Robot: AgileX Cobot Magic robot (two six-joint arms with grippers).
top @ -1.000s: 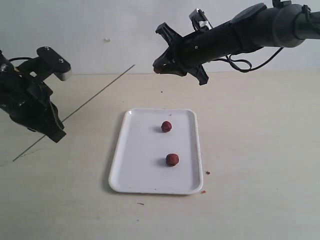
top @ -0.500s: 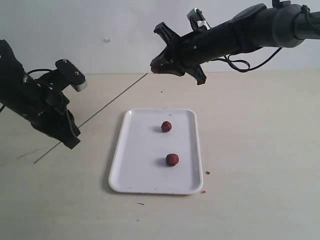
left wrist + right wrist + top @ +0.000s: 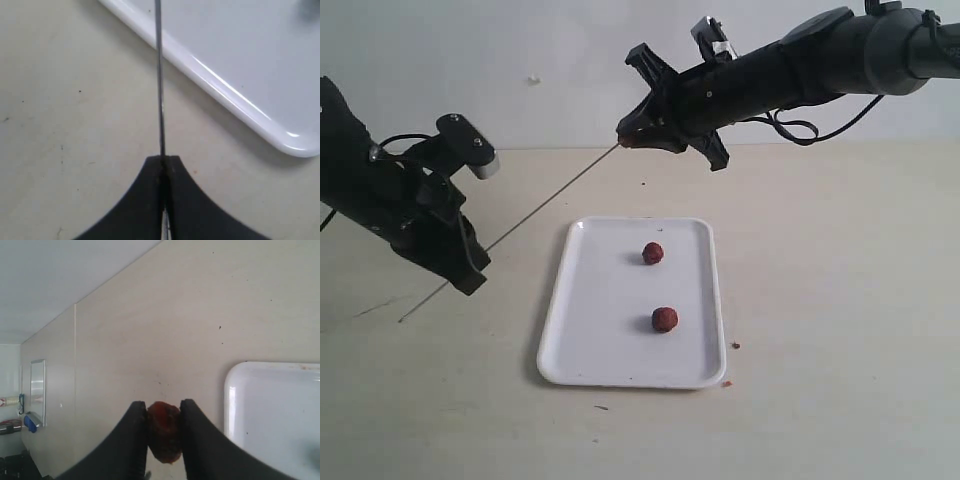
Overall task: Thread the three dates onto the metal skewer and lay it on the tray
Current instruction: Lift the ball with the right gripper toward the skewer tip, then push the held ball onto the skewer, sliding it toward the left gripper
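Observation:
My left gripper (image 3: 468,272) is shut on the thin metal skewer (image 3: 545,203), which slants up and to the right above the table. In the left wrist view the skewer (image 3: 160,75) sticks straight out of the shut gripper (image 3: 162,160), past the tray's rim (image 3: 225,95). My right gripper (image 3: 632,140) hangs above the table behind the tray, shut on one date (image 3: 163,430). The skewer's far tip ends just short of that date (image 3: 634,142). Two more dates (image 3: 653,253) (image 3: 665,319) lie on the white tray (image 3: 600,330).
Small brown crumbs (image 3: 734,346) lie on the table by the tray's right front corner. A pale wall (image 3: 520,60) closes the back of the table. The right arm (image 3: 820,60) reaches in from the upper right.
The left gripper has carried the skewer to the right, bringing its tip up close to the held date. The right gripper has edged slightly left. The dates on the tray have not moved.

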